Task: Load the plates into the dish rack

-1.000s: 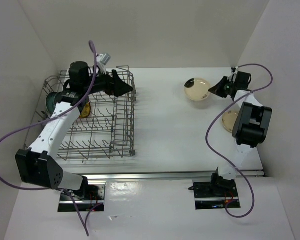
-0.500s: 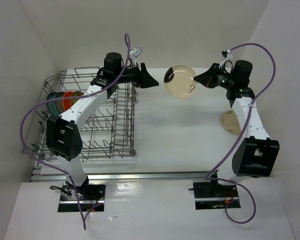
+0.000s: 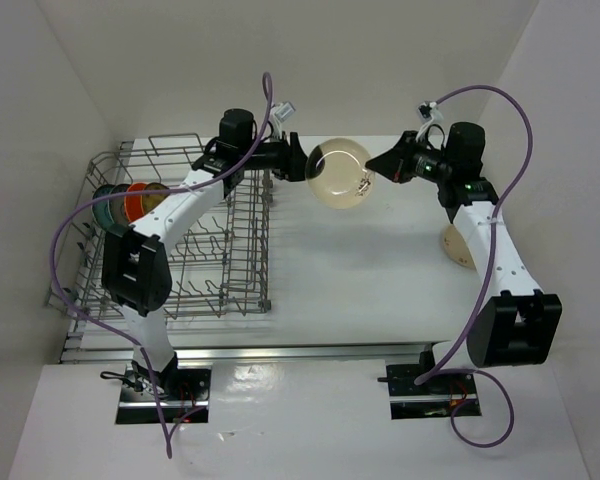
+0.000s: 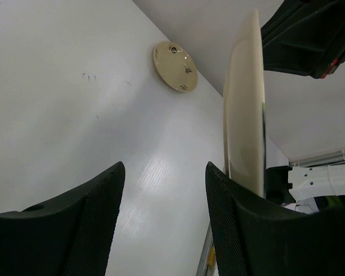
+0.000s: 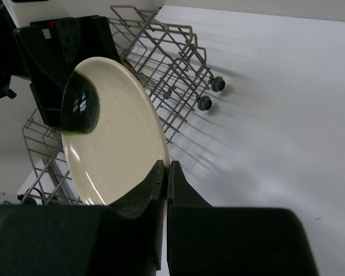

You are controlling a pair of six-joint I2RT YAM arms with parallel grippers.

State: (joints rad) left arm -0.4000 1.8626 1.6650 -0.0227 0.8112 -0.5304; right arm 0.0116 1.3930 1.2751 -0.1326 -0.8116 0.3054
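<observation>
A plate [image 3: 340, 175] hangs between dish rack [image 3: 210, 270] and second plate [image 3: 456, 246]

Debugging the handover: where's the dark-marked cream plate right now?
Top view: the dark-marked cream plate is just right of the far corner of the dish rack, rim pinched by the fingers of the right gripper, the open left gripper at its opposite edge.

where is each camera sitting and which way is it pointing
top external: above and behind the bases, looking down at the table, dish rack, both whole arms and the dark-marked cream plate between them.
left wrist: on the left arm, looking past the open left gripper across the table; plate edge-on, second cream plate beyond.
right wrist: on the right arm, looking past the right gripper pinching the plate's rim, toward the rack.
shared: both wrist views show the held plate.
</observation>
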